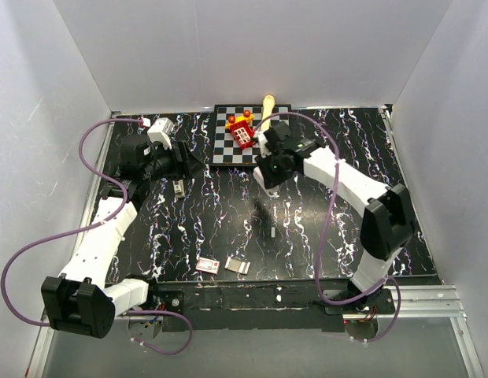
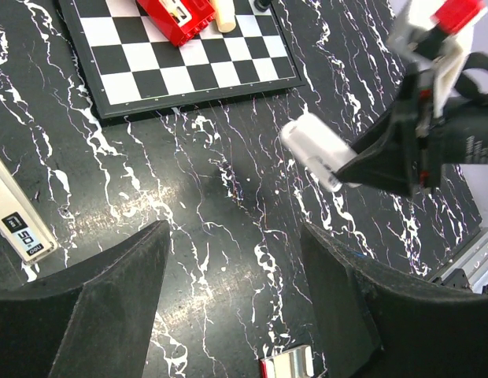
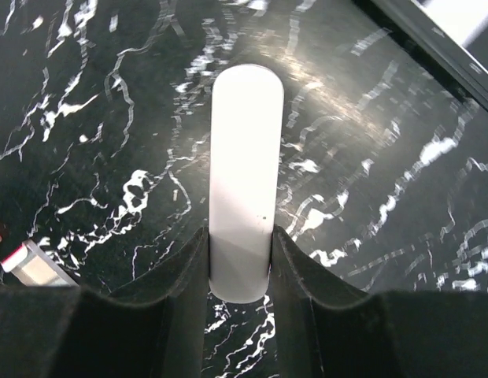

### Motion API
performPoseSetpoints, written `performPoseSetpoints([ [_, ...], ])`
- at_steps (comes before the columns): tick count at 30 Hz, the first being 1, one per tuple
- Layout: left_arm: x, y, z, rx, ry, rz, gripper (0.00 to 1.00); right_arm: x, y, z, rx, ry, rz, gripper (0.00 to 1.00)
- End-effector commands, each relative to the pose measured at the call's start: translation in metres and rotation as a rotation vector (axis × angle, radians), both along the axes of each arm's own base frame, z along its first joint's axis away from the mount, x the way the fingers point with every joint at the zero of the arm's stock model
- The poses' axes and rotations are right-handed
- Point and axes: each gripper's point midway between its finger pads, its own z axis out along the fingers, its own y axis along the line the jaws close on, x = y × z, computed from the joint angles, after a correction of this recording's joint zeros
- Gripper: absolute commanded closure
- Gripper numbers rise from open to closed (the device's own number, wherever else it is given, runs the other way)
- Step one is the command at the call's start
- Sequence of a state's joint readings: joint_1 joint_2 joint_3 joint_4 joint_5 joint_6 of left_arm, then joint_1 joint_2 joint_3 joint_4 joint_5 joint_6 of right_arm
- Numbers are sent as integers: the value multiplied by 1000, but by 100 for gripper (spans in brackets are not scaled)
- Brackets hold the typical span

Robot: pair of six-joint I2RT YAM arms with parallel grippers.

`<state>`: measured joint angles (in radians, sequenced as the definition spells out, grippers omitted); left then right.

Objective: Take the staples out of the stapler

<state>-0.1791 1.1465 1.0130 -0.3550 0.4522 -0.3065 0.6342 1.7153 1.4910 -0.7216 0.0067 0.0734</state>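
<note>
My right gripper (image 3: 240,236) is shut on one end of the stapler (image 3: 245,157), which shows here as a slim white bar with a rounded tip. It is held above the black marbled table. In the left wrist view the stapler (image 2: 311,146) sticks out of the right gripper (image 2: 350,167) towards my left gripper (image 2: 236,228), which is open and holds nothing. From above, the right gripper (image 1: 272,183) hides most of the stapler. A slim silvery bar with a black label (image 2: 20,220) lies beside the left gripper (image 1: 181,161). I cannot make out the staples.
A checkerboard (image 1: 250,153) at the back carries a red toy brick (image 1: 242,131) and a wooden spoon (image 1: 268,105). Two small flat boxes (image 1: 208,265) (image 1: 238,266) lie near the front edge. White walls close in the table on three sides.
</note>
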Motion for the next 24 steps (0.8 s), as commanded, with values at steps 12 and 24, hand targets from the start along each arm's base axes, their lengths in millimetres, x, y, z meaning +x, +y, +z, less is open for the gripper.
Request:
performPoseSetpoints([
  [12,-3,5,15,-2,-56,38,34,-9,79,-41,-112,-28,438,98],
  [24,-5,4,17,-9,-60,32,34,-8,83,-75,-153,-1,421,76],
])
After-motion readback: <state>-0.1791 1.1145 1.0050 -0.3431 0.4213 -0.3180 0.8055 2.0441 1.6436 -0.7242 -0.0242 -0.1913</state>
